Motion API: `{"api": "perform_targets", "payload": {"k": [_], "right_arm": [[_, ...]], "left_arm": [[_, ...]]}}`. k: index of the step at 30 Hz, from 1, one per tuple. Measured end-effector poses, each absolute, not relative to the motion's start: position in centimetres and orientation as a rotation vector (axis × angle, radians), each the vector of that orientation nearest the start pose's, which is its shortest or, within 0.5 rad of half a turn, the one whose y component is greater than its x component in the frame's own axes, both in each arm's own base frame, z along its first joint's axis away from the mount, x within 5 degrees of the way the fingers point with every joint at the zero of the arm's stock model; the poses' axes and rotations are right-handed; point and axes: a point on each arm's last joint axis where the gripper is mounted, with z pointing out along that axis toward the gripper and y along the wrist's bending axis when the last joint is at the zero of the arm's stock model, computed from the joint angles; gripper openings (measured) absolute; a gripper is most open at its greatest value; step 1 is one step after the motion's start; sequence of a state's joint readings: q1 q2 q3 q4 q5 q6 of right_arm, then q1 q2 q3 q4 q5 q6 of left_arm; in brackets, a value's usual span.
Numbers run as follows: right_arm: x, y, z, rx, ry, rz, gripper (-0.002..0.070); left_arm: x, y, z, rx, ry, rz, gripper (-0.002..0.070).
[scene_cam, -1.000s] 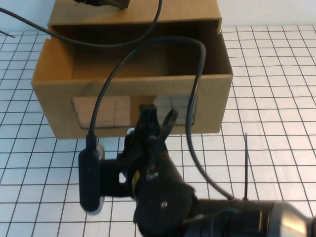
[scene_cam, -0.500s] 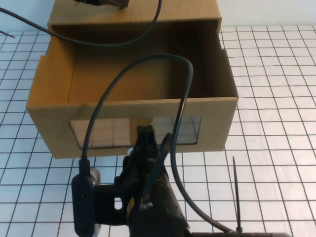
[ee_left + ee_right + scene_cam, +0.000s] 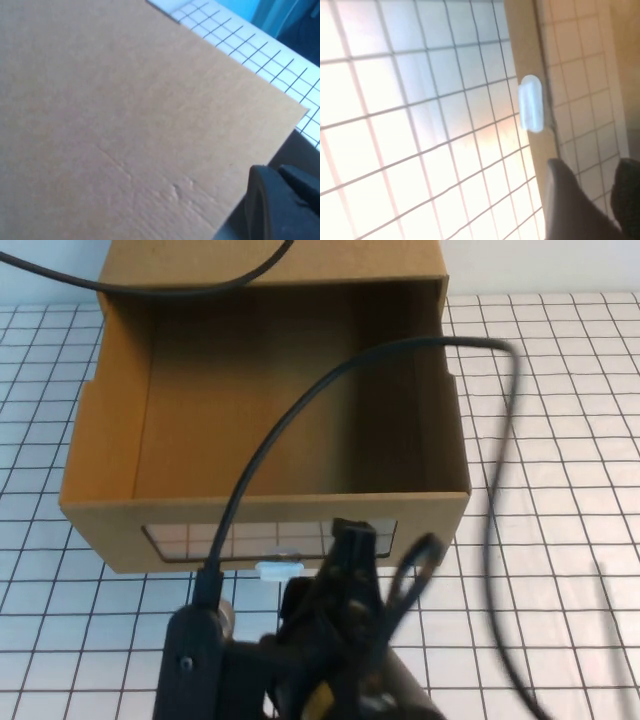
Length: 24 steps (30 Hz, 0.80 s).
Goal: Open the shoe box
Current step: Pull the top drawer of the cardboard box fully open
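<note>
Shoe box (image 3: 105, 430): sitting open-topped on the far middle of the table, its brown inside showing down to the floor and nothing lying in it.
Front panel (image 3: 110, 540): facing the robot, carrying a clear window (image 3: 240, 538) with grid lines showing in it.
White tab (image 3: 280, 567): sticking out at the lower edge of the front panel, about mid-width; in the right wrist view it is sitting against the cardboard strip beside the window.
Far panel (image 3: 330, 260): a flat cardboard face lying along the box's far edge, running out of the high view.
Right gripper (image 3: 591, 167): hovering low at the near middle of the table, just in front of the front panel and close to the tab; its fingers (image 3: 560, 197) are standing apart with a plain gap between them and are clamping nothing.
Left gripper (image 3: 282, 192): showing only as a dark shape at the edge of its own wrist view, right beside a broad cardboard face; I cannot tell how it is set, and it is not showing in the high view.
Black cable (image 3: 300, 410): arching from the right arm up over the open box and dropping down on the right.
Table (image 3: 560, 440): white, ruled with a dark grid, spreading around the box on all visible sides.
</note>
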<state>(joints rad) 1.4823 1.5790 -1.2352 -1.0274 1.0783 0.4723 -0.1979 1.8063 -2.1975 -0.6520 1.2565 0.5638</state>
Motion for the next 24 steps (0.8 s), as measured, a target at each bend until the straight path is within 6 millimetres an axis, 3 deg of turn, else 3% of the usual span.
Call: {"api": "perform_targets", "payload": {"k": [3,6,11,16,20,24], "right_arm": [[8.2,29.8,33.4,-1.401,1.670,-0.358,0.0194],[8.0,28.1,35.4,-1.321,1.694,-0.298,0.0183],[10.5,25.0,39.6,-1.102,1.780,-0.243,0.0126],[13.9,20.3,42.5,-0.876,1.902,-0.246,0.0043],[15.5,15.3,43.9,-0.718,2.020,-0.227,0.0000],[15.1,10.1,44.9,-0.544,2.120,-0.146,-0.0009]], "left_arm": [[34.3,-12.2,48.8,0.879,1.982,-0.597,-0.0002],[32.9,-11.7,50.1,0.881,1.955,-0.546,-0.0002],[29.9,-10.6,52.4,0.868,1.917,-0.447,-0.0002],[24.8,-9.5,54.5,0.867,1.861,-0.414,-0.0002],[21.0,-8.3,54.0,0.834,1.849,-0.363,-0.0002],[16.9,-7.0,52.4,0.745,1.759,-0.307,-0.0002]]}}
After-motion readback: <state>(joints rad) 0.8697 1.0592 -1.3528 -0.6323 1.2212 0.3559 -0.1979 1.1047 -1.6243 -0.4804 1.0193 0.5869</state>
